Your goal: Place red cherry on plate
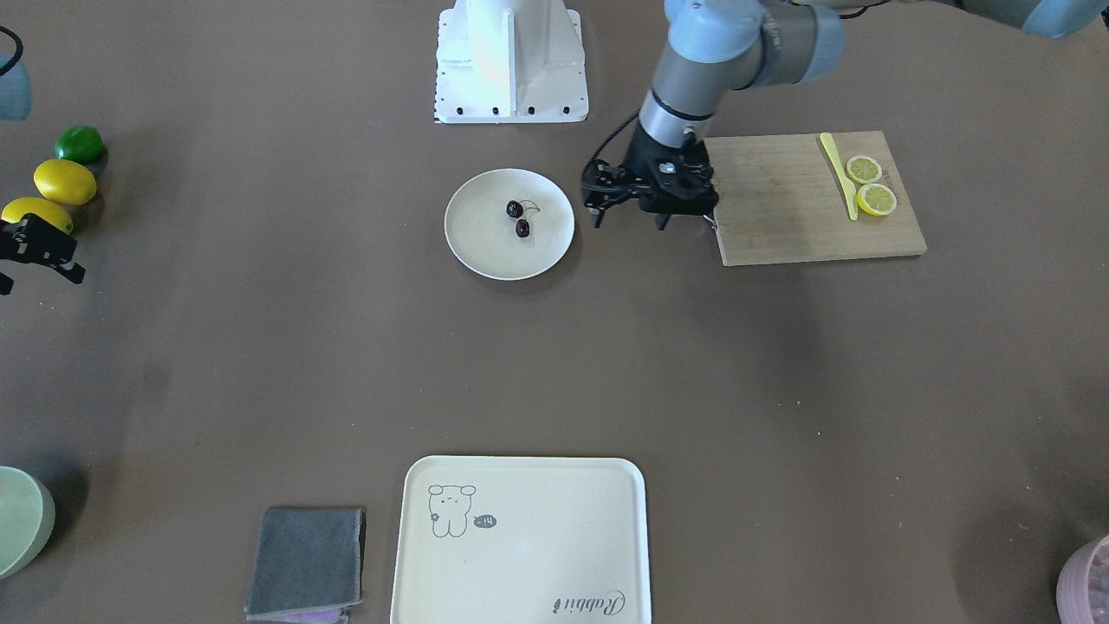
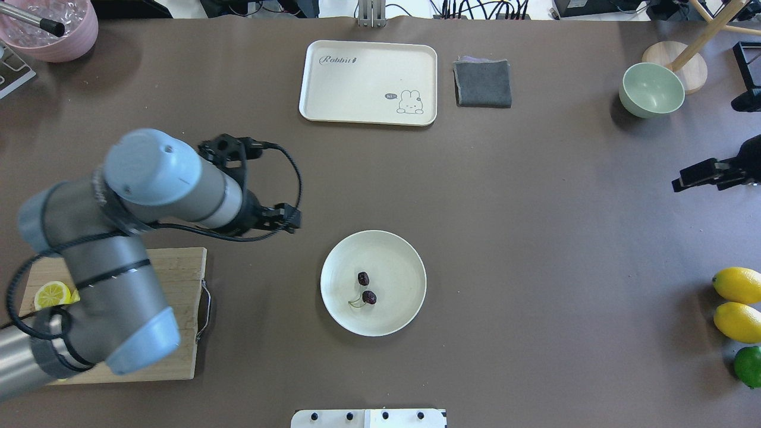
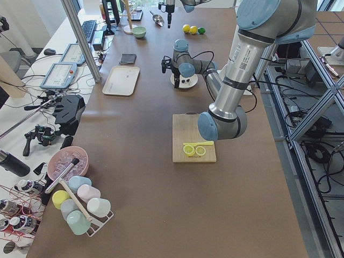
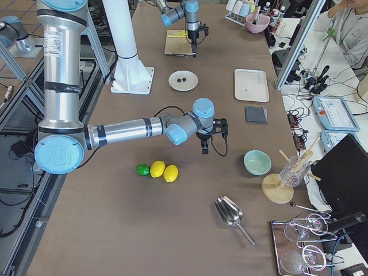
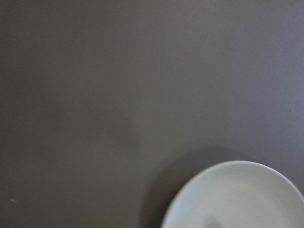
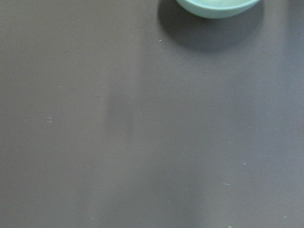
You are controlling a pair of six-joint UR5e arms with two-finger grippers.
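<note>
The red cherry (image 1: pixel 518 218), a dark glossy pair joined by thin stems, lies near the middle of the round cream plate (image 1: pixel 485 243). From overhead the red cherry (image 2: pixel 366 288) rests on the same plate (image 2: pixel 395 261). My left gripper (image 1: pixel 630 222) hangs open and empty beside the plate, between it and the cutting board, touching neither. Its wrist view catches only the plate's rim (image 5: pixel 237 190). Far off at the table's side, my right gripper (image 1: pixel 39 276) is open with nothing in it.
A wooden cutting board (image 1: pixel 780 217) carries two lemon slices (image 1: pixel 871 184) and a yellow knife (image 1: pixel 839 173). A cream tray (image 2: pixel 357 89), grey cloth (image 2: pixel 483 83), green bowl (image 2: pixel 651 89), lemons (image 2: pixel 737 303), a lime (image 2: pixel 748 365) and a pink bowl (image 2: pixel 71 41) ring the table.
</note>
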